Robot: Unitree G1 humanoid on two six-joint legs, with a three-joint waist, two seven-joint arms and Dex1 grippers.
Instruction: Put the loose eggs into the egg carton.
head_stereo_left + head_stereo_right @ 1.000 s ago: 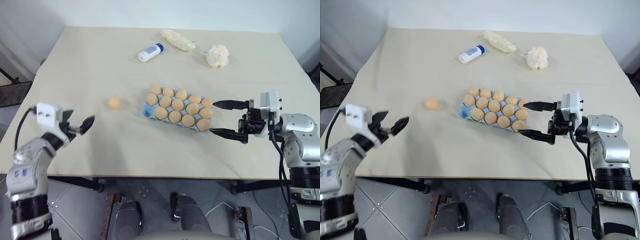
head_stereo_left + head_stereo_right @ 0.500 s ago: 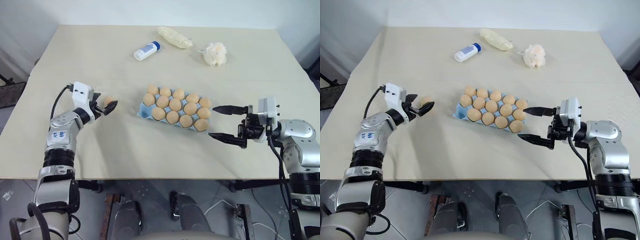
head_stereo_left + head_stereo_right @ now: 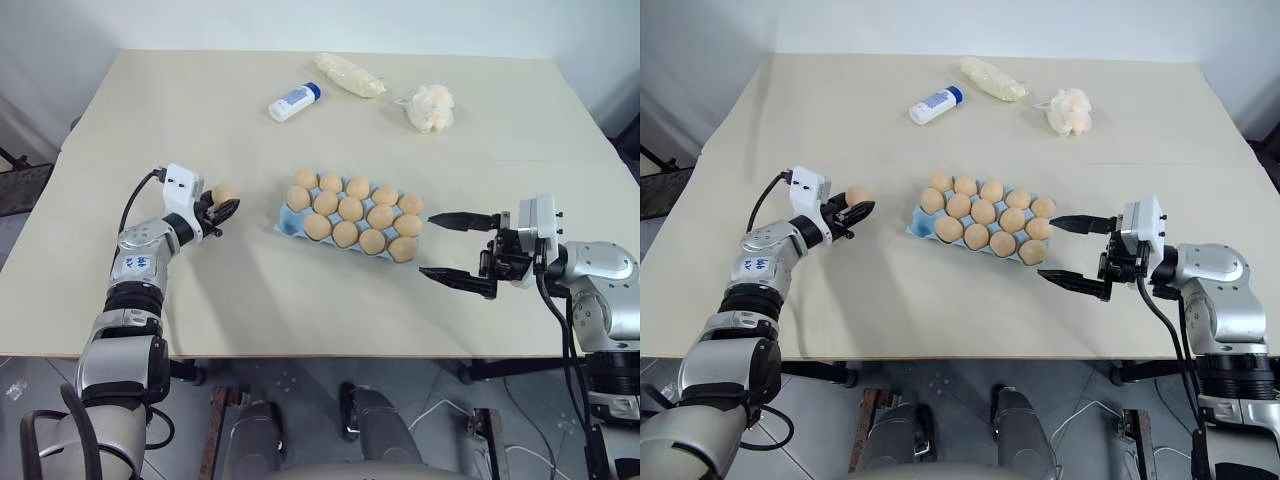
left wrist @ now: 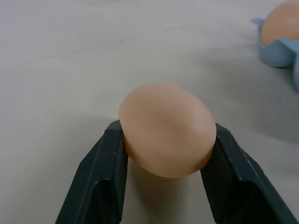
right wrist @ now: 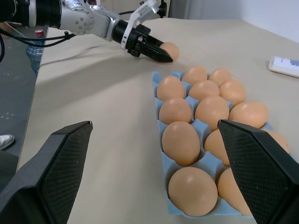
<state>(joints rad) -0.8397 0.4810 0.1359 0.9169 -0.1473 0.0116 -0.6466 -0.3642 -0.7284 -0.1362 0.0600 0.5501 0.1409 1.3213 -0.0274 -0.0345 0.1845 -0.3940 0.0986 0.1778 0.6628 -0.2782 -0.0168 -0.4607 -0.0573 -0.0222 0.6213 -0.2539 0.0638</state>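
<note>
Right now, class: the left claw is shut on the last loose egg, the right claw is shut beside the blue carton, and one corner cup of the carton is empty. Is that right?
One thing is wrong: the right claw is open, fingers wide apart, as the left eye view shows. The rest stands: the left claw grips the loose egg, and the egg carton has one empty corner cup.

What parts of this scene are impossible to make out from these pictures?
- Left wrist view: the underside of the egg is hidden by the egg itself and the left end effector, so whether it has left the table is unclear.
- Head views: the bottle label is too small to read.
- Right wrist view: the carton near corner is cut off by the right end effector's finger.
</note>
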